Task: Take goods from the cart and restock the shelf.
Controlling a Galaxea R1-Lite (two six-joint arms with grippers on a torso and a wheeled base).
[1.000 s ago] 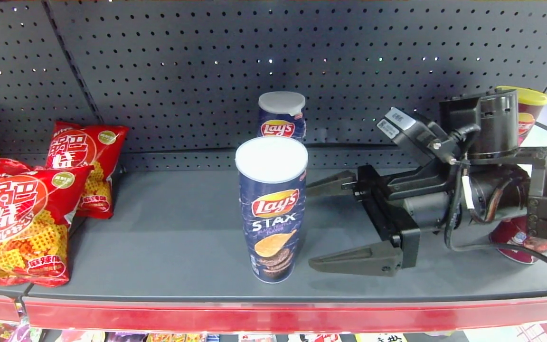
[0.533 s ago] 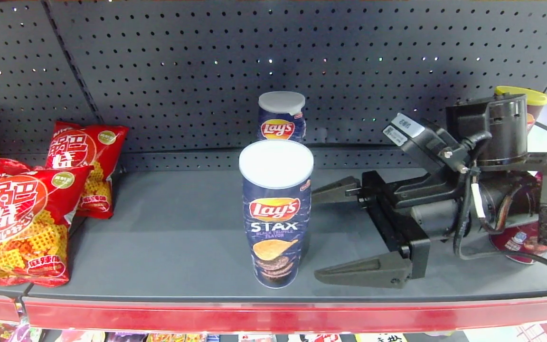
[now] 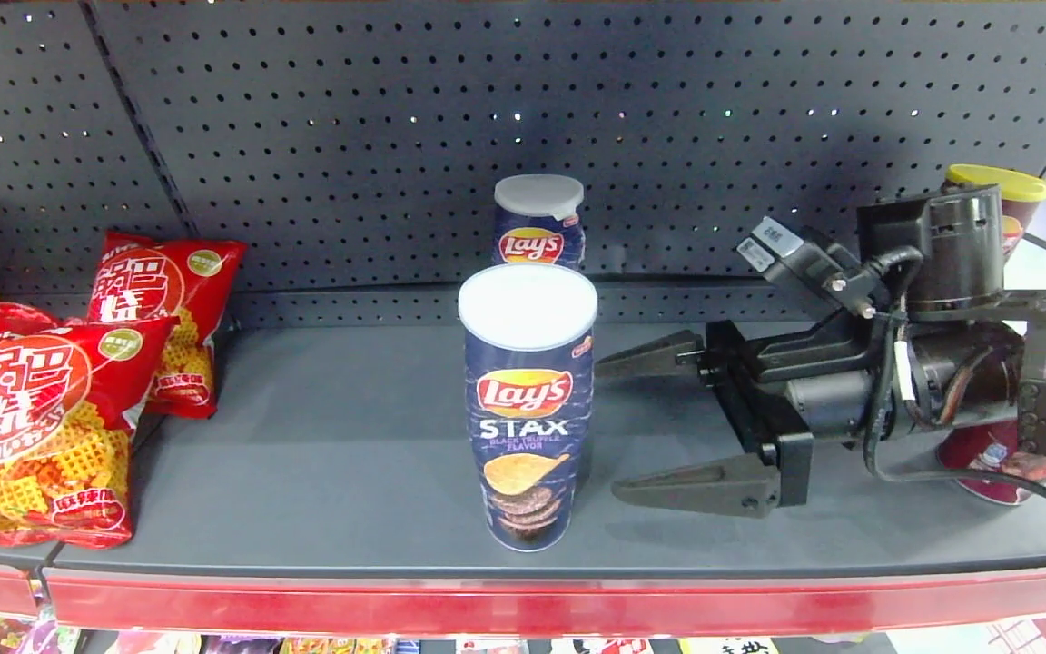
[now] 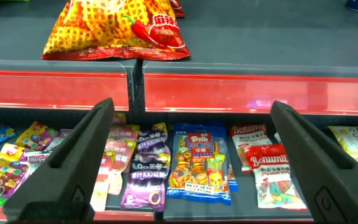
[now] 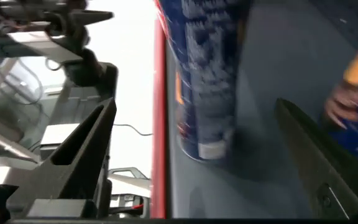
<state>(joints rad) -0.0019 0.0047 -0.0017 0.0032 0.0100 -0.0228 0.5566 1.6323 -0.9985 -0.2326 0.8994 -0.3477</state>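
Your right tool (image 3: 606, 433) sits spread just right of the tall dark-blue cardboard chip can (image 3: 527, 409), not touching it. The can stands upright near the front of the grey metal shelf (image 3: 305, 472). A matching can (image 3: 538, 222) stands behind it. Your left tool (image 4: 191, 104), also spread, faces colourful candy packets (image 4: 197, 165) on the lower shelf.

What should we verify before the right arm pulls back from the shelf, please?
1. Front can upright on the shelf: ok.
2. Right gripper open, not touching the front can: ok.
3. Front can's base behind the red front edge: ok, though close.
4. Rear can upright: ok.
5. Room between the right arm and the red can behind it: cannot tell.
6. Left gripper open and empty: ok.
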